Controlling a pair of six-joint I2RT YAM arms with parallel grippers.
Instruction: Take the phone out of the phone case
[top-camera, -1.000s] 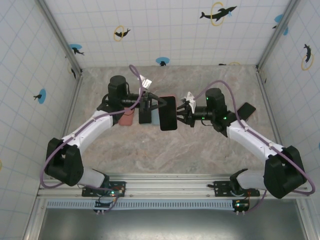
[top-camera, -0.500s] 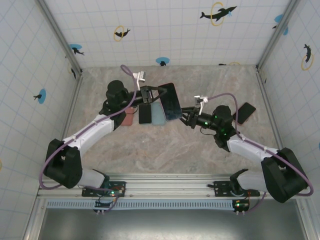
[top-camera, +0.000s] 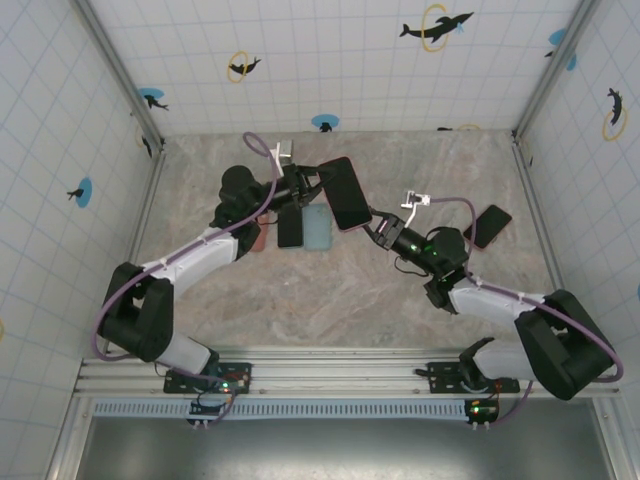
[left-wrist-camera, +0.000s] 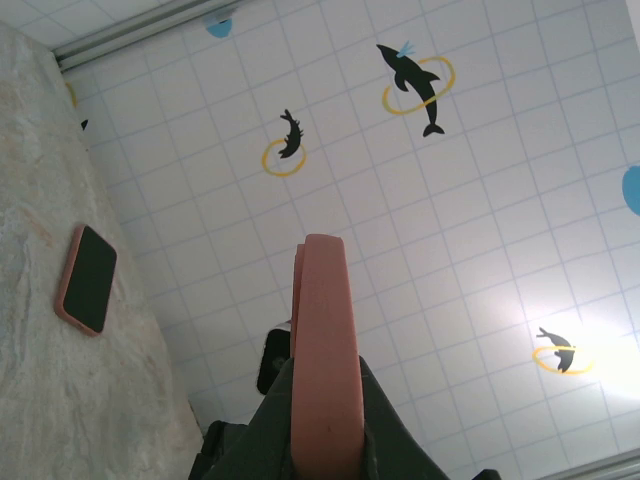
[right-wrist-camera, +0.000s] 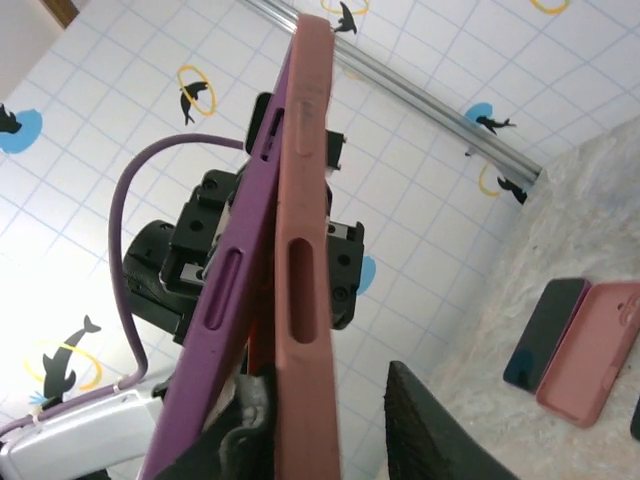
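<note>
- Left gripper (top-camera: 305, 182) clamped on pink phone case (right-wrist-camera: 305, 250), raised above table (top-camera: 300, 290).
- Right gripper (top-camera: 378, 228) jaws apart, straddling case edge; purple phone (right-wrist-camera: 225, 300) splayed from it.

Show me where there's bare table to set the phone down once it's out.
Barest: the near middle of the table, between the left arm, the right arm and the front rail. The far strip along the back wall is also free. Crowded: centre-left, where the black phone, blue case and a pink case lie. Another phone sits by the right wall.
</note>
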